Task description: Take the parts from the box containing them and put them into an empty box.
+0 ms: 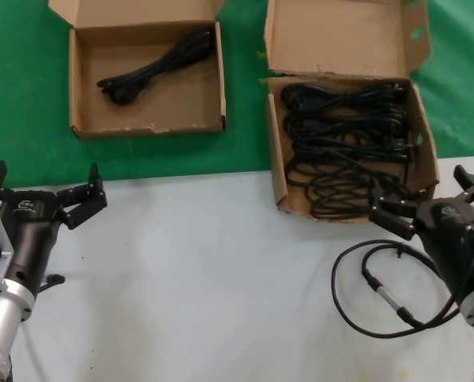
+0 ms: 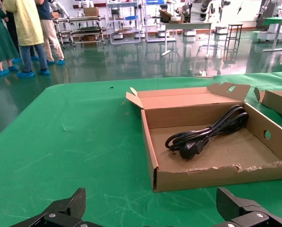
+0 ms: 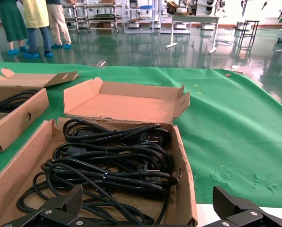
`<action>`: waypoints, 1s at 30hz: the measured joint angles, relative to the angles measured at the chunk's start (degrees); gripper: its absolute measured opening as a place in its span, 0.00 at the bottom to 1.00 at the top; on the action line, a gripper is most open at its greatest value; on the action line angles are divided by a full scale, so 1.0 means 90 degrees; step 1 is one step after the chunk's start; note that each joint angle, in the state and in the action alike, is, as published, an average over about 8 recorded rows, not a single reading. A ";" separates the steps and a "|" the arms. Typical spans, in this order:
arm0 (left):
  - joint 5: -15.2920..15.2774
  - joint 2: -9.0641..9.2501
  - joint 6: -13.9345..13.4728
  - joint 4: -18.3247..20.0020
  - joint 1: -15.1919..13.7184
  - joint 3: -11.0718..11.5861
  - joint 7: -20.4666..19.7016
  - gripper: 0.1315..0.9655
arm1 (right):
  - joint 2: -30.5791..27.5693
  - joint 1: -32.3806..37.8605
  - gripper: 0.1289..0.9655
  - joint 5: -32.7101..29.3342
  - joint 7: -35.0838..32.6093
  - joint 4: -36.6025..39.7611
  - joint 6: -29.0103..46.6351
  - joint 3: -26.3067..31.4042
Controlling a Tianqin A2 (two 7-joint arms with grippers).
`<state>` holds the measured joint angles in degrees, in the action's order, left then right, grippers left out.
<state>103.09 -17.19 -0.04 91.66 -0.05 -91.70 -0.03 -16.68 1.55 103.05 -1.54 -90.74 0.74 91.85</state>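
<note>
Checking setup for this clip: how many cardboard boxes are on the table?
2. The smaller box sits on the robot's left holding one power cord; the larger box sits on the right, full of bundled cords.

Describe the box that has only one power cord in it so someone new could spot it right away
On the green cloth sit two open brown cartons. Take the smaller, shallower box on the robot's left, with a frayed whitish front rim. It holds one bundled black cord; the deeper box is packed with cords.
</note>
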 joint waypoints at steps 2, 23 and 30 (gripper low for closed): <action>0.0000 0.0000 0.0000 0.0000 0.0000 0.0000 0.0000 1.00 | 0.0000 0.0000 1.00 0.0000 0.0000 0.0000 0.0000 0.0000; 0.0000 0.0000 0.0000 0.0000 0.0000 0.0000 0.0000 1.00 | 0.0000 0.0000 1.00 0.0000 0.0000 0.0000 0.0000 0.0000; 0.0000 0.0000 0.0000 0.0000 0.0000 0.0000 0.0000 1.00 | 0.0000 0.0000 1.00 0.0000 0.0000 0.0000 0.0000 0.0000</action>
<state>103.09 -17.19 -0.04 91.66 -0.05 -91.70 -0.03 -16.68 1.55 103.05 -1.54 -90.74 0.74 91.85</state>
